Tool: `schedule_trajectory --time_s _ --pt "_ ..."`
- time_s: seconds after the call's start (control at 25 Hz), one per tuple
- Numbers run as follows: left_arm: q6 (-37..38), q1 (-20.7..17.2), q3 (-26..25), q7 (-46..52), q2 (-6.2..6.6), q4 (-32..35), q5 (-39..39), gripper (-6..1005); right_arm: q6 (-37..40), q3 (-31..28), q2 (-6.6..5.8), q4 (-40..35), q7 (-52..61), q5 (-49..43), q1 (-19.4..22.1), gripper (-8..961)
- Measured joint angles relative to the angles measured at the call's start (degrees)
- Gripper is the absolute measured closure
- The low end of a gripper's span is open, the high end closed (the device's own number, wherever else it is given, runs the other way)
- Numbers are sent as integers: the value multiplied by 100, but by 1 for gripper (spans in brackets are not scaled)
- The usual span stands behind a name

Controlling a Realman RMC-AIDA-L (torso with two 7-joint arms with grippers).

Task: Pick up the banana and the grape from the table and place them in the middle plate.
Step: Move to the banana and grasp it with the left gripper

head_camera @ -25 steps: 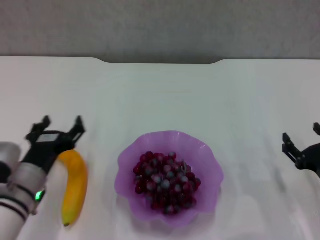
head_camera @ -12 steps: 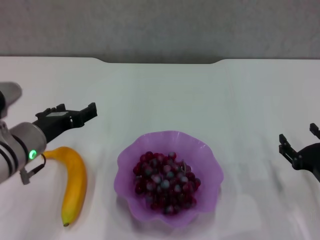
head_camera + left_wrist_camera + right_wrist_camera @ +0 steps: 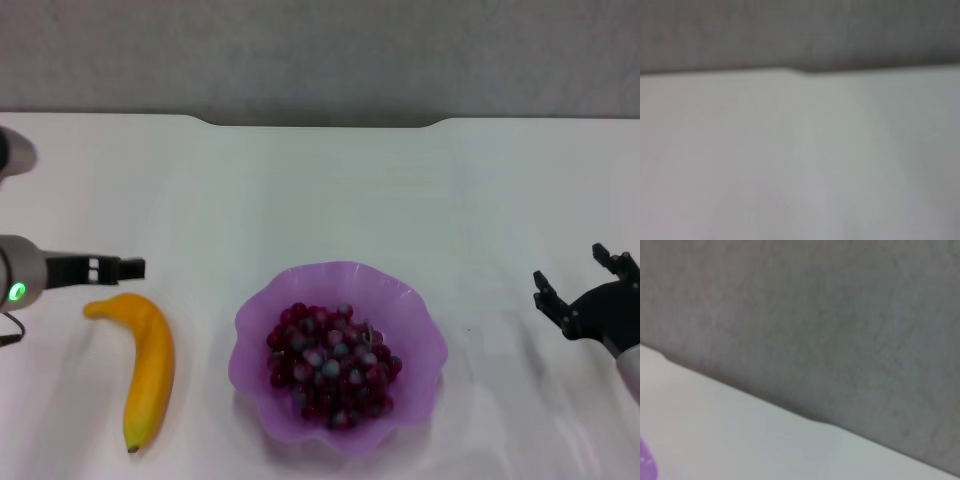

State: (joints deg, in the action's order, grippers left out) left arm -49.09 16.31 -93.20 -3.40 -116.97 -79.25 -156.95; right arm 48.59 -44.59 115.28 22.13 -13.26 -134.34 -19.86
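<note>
Banana [image 3: 147, 372]: it lies on the table [image 3: 320, 190] to the left of the middle plate [image 3: 250, 345], apart from it, stem end toward your left gripper.
Grape [image 3: 331, 366]: the bunch already sits inside the plate — only the banana looks left to move.
Left gripper [image 3: 118, 267]: it hangs just beyond the stem end, seen edge-on; you cannot tell whether the fingers are apart or together.
Right gripper [image 3: 577, 290]: fingers spread, holding nothing, well to the plate's right.
Risk: a grip near the stem could let the long curved fruit swing or slip — and its far end might clip the plate's wavy rim or settle on the grapes and roll.
Obstacles: nothing lies between banana and plate.
</note>
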Motion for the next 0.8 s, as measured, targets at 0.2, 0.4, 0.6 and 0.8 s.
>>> schedule_trajectory --time_s 0.2,0.4,0.6,0.8 --pt "-1113 531 390 1089 5 -80 -708 108 -140 11 9 39 -45 21 43 131" --pt "-1790 782 674 1491 11 -306 -732 108 -376 12 12 31 -125 30 48 131" --pt "-2022 942 735 1565 9 -150 -748 109 -418 11 18 4 -147 35 68 131" --pt "-1715 1155 755 1611 -11 629 -749 108 -421 11 21 -5 -150 39 107 131"
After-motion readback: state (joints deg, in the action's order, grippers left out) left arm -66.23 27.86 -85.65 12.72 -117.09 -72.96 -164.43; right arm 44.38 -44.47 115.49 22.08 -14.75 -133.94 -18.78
